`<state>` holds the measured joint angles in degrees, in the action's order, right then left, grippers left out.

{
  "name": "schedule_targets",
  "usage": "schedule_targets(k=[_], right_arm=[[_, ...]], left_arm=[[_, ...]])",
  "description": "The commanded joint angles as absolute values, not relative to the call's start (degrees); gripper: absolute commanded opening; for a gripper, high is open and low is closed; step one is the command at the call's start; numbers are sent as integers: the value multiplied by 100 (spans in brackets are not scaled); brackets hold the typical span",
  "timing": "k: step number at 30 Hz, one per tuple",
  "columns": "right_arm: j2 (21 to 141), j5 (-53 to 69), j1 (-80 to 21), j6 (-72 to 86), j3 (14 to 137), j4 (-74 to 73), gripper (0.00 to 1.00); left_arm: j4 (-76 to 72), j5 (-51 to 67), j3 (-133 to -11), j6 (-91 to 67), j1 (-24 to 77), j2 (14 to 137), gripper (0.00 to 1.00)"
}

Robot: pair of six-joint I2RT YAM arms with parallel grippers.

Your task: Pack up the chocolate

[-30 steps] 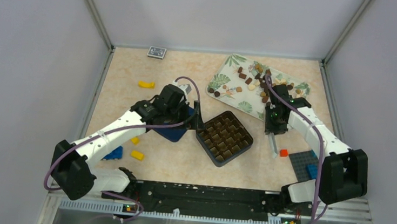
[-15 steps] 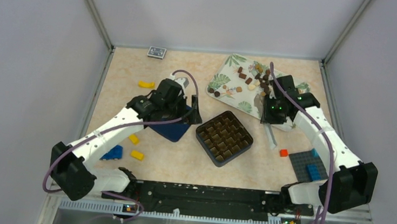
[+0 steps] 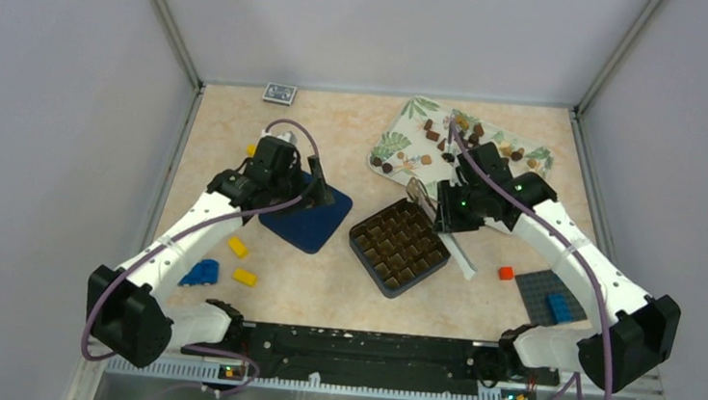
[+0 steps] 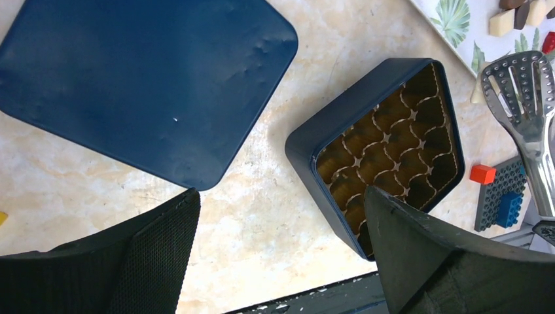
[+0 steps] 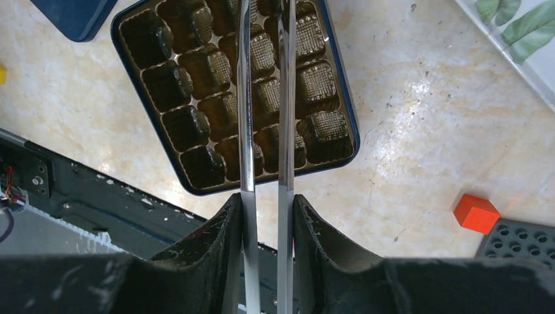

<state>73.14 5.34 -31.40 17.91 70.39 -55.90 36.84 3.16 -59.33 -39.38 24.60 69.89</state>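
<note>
Far left: left gripper [image 4: 280, 199], fingers spread wide apart, poised by the dark blue lid [image 4: 144, 85] lying flat on the table. Centre: open dark blue box [image 3: 358, 244] with brown compartments. Above it: right gripper [image 5: 265, 203], clamped on metal tongs [image 5: 243, 98] reaching over the compartments. Farther right and back: chocolate [image 3: 431, 135], scattered on leaf-patterned tray [image 3: 394, 145].

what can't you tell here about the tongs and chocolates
- tips of the tongs: cut off by the right wrist view's top edge
- near corner of the box: left wrist view, behind a finger of the left gripper
- chocolates: top view, too small to count, tray partly under the right arm
</note>
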Motion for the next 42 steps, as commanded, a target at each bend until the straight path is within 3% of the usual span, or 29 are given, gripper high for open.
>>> schedule_targets(k=[1,18,34,42], right_arm=[[7319,617,-3234,1885,6946,-5239,0],[7663,461,-3371,1898,6602,-4964,0],[7668,396,-3375,1931,6518,-4939,28],[7664,413,-3375,1946,6547,-4939,32]], left_arm=[[3405,368,-5751,-4161,2416,6720,99],[3366,523,-5711,-4167,2417,6861,99],[3287,580,-5639,-4171,2417,6896,99],[3270,580,-5591,-4175,2416,6863,99]])
